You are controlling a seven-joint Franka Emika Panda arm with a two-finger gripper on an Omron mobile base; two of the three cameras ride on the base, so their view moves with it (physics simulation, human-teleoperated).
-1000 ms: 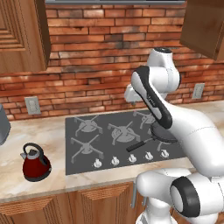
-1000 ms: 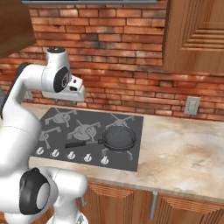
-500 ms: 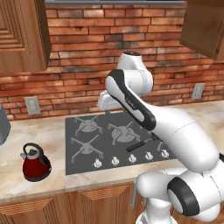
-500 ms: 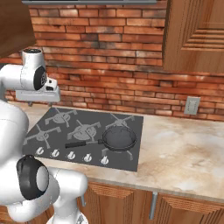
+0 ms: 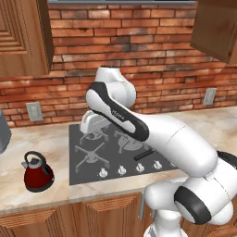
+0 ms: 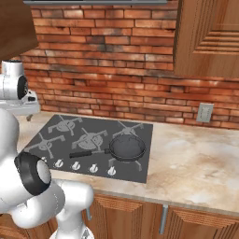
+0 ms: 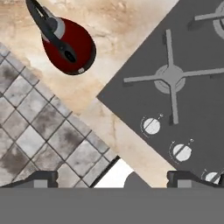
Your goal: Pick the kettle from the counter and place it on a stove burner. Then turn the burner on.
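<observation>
Counter (image 5: 51,185): beige marbled stone over wooden fronts, running along a red brick wall (image 5: 139,51). Open stone lies around the kettle out to the front edge.

Cooktop (image 5: 90,173): flat dark grey panel set in the counter, with cross-shaped grates and a row of round white knobs (image 7: 152,126) along its front edge.

Pan (image 6: 127,148): black, round, on the cooktop's right front burner, straight handle pointing left.

Kettle (image 5: 38,172): squat, rounded, glossy dark red, with a black arched handle and a short spout. It stands upright on the counter near the front edge, left of the cooktop and apart from it.

My gripper (image 7: 112,179): fingers spread wide, nothing between them, hanging over the counter's front edge, well apart from the kettle.
</observation>
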